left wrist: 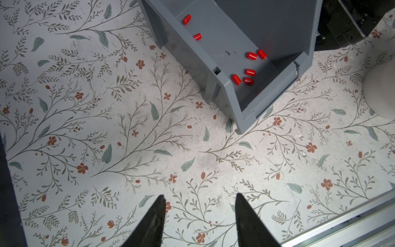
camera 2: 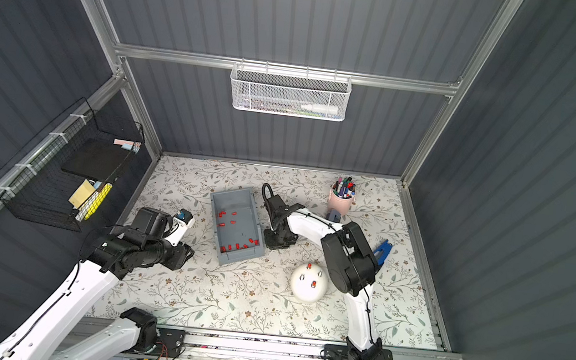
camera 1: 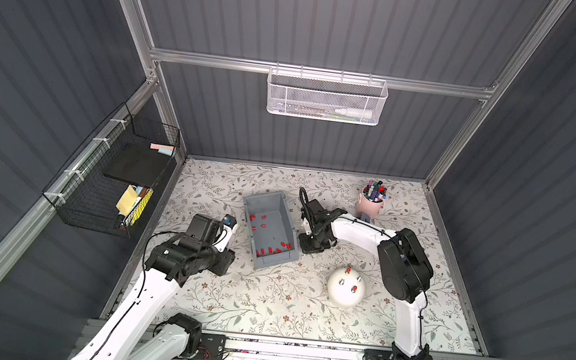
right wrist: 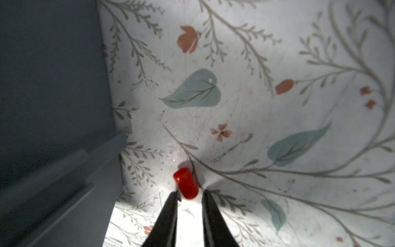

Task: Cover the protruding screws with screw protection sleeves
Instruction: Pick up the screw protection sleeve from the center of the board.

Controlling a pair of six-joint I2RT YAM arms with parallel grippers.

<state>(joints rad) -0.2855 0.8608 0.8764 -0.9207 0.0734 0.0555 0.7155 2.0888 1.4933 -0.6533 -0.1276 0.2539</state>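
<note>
A white dome stands on the floral mat. Two of its protruding screws wear red sleeves; two silvery studs are bare. Several loose screw protection sleeves lie in the grey bin. One sleeve lies on the mat beside the bin's outer wall. Its near end sits between the tips of my right gripper, whose jaws stand narrowly open with a sliver of gap beside it. My left gripper hangs open over bare mat near the bin's corner.
A pink cup of marker pens stands at the back right. A blue tool lies behind my right arm. A black wire basket hangs on the left wall and a white mesh basket on the back wall. An aluminium rail runs along the front edge.
</note>
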